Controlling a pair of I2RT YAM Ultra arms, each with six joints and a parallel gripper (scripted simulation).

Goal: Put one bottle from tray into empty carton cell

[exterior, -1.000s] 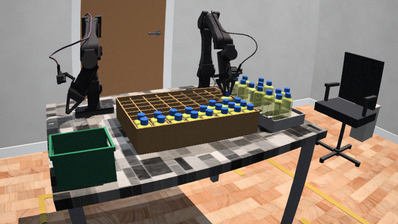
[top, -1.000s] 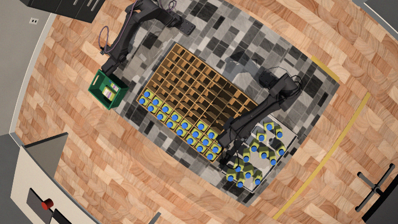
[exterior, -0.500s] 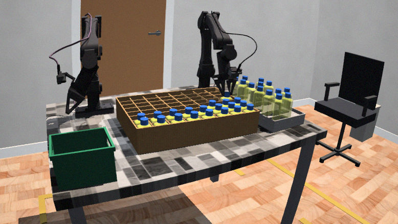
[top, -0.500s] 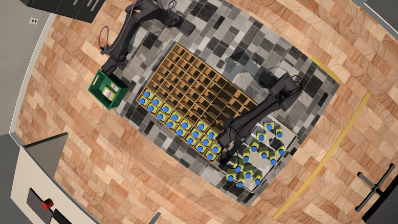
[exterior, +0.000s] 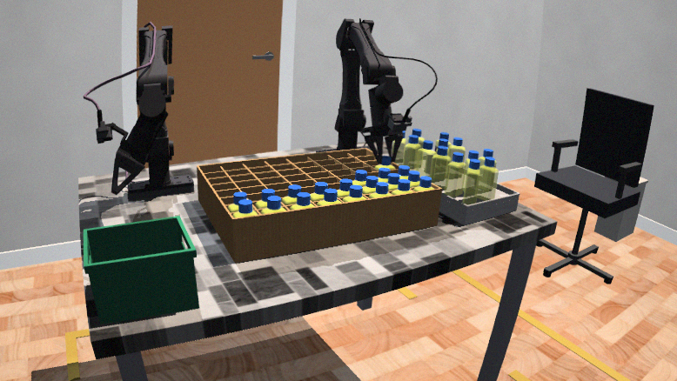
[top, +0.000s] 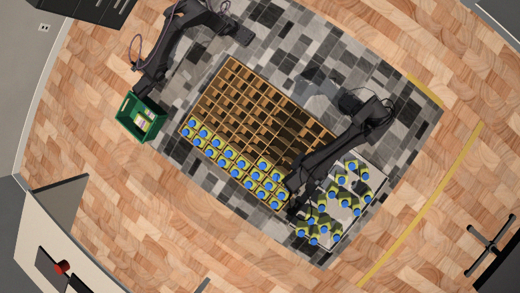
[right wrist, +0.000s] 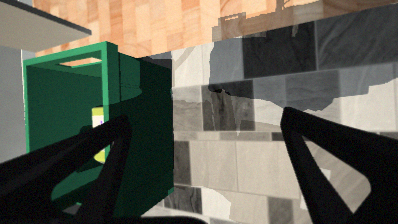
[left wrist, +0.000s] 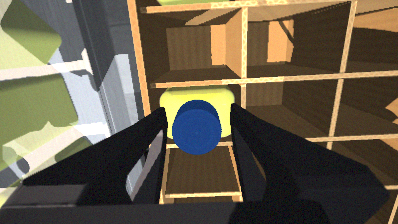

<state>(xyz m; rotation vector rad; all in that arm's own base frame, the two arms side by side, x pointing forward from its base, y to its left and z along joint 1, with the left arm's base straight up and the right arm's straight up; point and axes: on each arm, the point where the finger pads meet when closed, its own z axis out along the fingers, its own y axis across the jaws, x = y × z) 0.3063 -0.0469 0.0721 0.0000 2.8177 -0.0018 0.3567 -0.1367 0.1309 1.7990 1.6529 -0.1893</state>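
Green crate (top: 157,125) (exterior: 144,288) (right wrist: 147,140) sits on the desk (top: 363,76) (exterior: 322,284) (right wrist: 265,165), lower left of the exterior frame; right end effector (top: 141,91) (exterior: 116,188) (right wrist: 205,115) wide apart. Task bottle (exterior: 385,164) (left wrist: 197,122) stands in a carton (top: 230,57) (exterior: 331,231) (left wrist: 137,55) cell, mid-frame in left wrist view. Left end effector (top: 292,180) (exterior: 386,156) (left wrist: 198,111) fingers part-way apart, either side of its cap, not clamped.

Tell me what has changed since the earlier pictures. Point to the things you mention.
The left gripper (exterior: 385,157) (left wrist: 198,113) has opened its jaws, letting go of the bottle (exterior: 385,166) (left wrist: 196,131) in its carton cell, and looks to have risen slightly. The right gripper (top: 137,95) (exterior: 116,190) (right wrist: 204,119), carton (exterior: 331,237) and green crate (top: 158,125) (exterior: 146,284) (right wrist: 145,150) stayed put.
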